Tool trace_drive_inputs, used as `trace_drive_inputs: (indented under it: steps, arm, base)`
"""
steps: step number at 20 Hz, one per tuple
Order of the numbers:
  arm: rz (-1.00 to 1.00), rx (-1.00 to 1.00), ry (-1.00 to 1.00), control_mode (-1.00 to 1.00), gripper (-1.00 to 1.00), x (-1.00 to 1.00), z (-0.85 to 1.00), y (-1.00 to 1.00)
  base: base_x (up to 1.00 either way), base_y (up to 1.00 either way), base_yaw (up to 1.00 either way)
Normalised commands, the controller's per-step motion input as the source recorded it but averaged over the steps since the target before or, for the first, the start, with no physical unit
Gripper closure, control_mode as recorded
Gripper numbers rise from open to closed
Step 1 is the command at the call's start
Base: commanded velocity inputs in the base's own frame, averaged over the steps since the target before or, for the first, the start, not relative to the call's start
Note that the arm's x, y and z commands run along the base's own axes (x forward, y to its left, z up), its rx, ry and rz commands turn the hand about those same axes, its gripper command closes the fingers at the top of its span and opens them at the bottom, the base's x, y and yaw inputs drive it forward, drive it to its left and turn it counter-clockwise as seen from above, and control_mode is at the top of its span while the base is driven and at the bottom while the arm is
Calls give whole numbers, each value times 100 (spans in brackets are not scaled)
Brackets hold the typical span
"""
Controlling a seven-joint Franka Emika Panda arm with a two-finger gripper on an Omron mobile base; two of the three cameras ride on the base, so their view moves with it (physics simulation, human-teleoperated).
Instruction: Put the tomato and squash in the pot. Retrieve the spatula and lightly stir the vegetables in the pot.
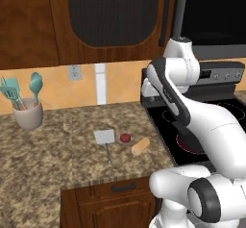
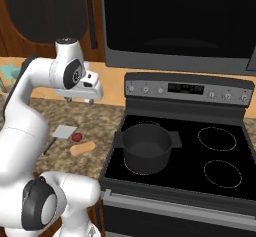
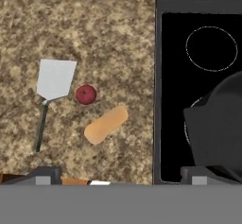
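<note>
- Your pot sits on the stove's front left burner, empty as far as the view lets you judge, ready to take both vegetables.
- The gripper hangs high above the worktop, jaws released, nothing held.
- The spatula lies flat near the worktop's front edge, handle towards that edge.
- The squash lies just beside it, long axis diagonal, nearest the stove.
- The tomato rests between them.

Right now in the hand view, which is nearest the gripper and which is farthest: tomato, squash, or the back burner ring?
1. squash, on the counter, just ahead
2. tomato, on the counter, beyond it, leftward
3. burner ring, on the stove, upper right
</note>
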Motion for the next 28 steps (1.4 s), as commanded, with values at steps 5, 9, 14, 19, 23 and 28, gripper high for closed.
trace_drive_inputs:
  steps: [5, 9, 14, 19, 23, 28]
  arm:
    - [-1, -6, 10, -100, -100, 0, -64, 79]
    - [-8, 0, 9, -100, -100, -6, -91, 37]
    - [-17, 8, 1, -100, -100, -1, -85, -2]
    - [-4, 3, 0, -100, -100, 0, -10, -9]
    - [-13, 0, 0, -100, -100, 13, -38, 2]
    - [-21, 0, 2, -100, -100, 16, -42, 5]
  base:
    - [0, 0, 0]
    - [0, 0, 0]
    - [0, 0, 0]
    - [0, 0, 0]
    - [0, 0, 0]
    - [0, 0, 0]
